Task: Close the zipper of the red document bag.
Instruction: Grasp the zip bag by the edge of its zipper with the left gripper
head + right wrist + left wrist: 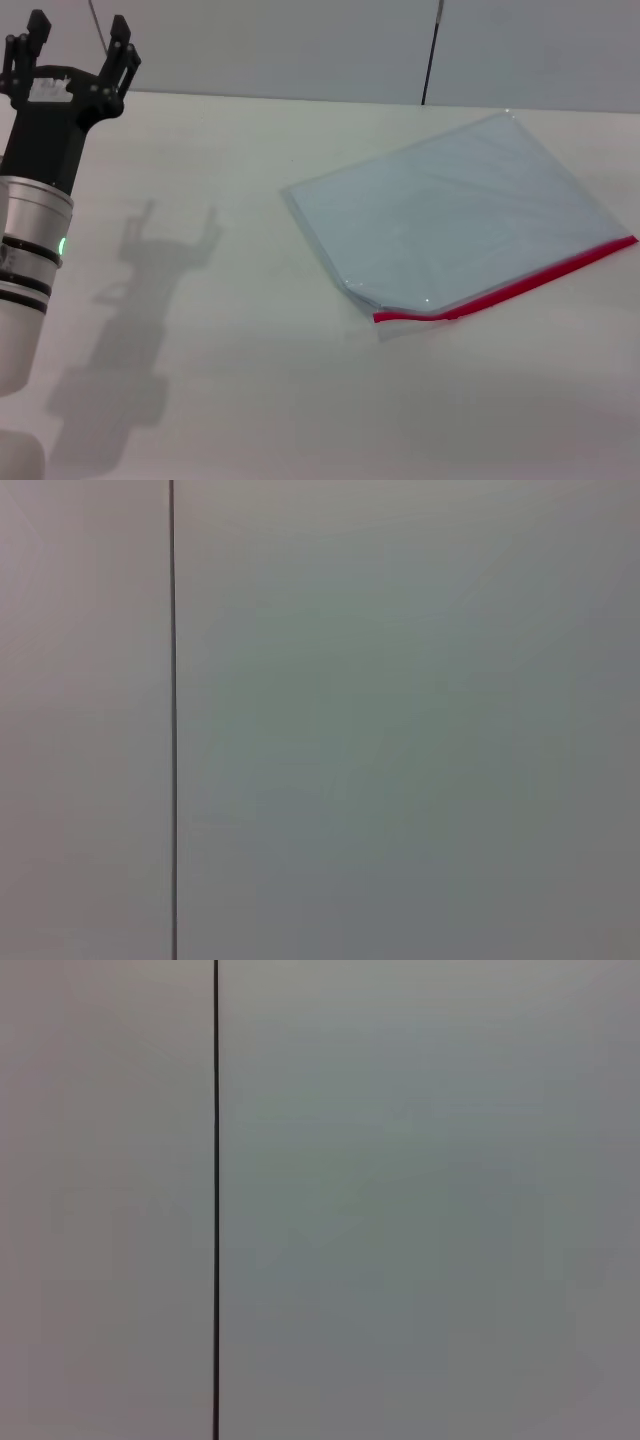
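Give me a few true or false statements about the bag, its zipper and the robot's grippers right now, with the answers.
1. The left gripper is raised at the far left with its fingers spread. True.
2. The left gripper is holding the red document bag. False: it is well apart from the bag, holding nothing.
3. The zipper runs along the bag's near edge. True.
4. The right gripper rests on the bag. False: it is in no view.
5. The bag lies flat on the table. True.

Red document bag (455, 215): flat on the bench (250, 380), right side.
Zipper (510, 285): along the bag's near edge.
Left tool (80, 45): far left, raised, well apart from the bag.
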Motion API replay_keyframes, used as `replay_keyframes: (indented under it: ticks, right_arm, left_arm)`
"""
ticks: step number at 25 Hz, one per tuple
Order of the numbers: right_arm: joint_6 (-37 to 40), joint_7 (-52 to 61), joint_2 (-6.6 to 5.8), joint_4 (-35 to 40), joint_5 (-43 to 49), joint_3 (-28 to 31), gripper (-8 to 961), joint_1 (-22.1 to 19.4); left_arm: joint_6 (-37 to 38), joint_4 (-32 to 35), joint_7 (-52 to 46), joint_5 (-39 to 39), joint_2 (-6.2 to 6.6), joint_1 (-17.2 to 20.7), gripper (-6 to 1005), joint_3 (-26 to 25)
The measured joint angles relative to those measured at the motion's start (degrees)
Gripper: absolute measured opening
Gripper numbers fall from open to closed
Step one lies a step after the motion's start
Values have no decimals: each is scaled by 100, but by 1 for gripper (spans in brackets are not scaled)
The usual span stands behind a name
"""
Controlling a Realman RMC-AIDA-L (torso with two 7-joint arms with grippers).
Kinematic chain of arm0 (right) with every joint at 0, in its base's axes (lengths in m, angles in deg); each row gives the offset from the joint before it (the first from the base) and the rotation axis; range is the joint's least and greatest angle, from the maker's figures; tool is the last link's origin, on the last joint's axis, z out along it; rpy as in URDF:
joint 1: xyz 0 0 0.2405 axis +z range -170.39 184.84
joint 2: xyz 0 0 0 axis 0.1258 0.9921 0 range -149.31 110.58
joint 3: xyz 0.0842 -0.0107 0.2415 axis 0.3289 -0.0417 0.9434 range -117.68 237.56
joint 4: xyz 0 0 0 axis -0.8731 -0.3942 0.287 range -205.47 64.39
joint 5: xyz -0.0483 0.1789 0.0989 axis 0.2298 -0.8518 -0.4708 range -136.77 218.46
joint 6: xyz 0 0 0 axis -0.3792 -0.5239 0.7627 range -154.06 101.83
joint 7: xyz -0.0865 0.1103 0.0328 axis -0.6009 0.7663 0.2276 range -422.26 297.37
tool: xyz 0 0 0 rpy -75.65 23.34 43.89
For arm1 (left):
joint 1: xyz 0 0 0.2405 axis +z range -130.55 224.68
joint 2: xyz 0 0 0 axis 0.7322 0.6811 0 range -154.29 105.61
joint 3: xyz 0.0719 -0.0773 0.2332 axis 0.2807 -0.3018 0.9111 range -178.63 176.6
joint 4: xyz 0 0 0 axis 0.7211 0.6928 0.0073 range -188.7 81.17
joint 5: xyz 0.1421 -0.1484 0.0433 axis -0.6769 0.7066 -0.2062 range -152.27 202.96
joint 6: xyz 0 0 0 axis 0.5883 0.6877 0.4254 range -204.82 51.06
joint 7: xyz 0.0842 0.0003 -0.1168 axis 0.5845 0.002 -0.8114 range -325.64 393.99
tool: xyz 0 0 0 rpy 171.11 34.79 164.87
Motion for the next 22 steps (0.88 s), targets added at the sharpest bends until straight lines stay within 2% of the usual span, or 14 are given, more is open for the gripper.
replay_keyframes:
  ticks: [13,16,19,20,21,22]
  right_arm:
    - [10,0,0,0,0,0,867,0]
    - [14,0,0,0,0,0,864,0]
    - [16,0,0,0,0,0,862,-1]
    - [19,0,0,0,0,0,861,-2]
    - [23,0,0,0,0,0,860,-4]
    - [24,0,0,0,0,0,859,-7]
  left_arm:
    - [32,0,0,0,0,-3,848,0]
    - [242,145,-5,44,13,-5,848,0]
    - [801,551,-8,115,117,10,847,5]
    - [801,551,-8,115,117,10,847,5]
    - [1564,1056,-8,120,331,18,847,79]
    - [1686,1122,-8,119,372,16,847,90]
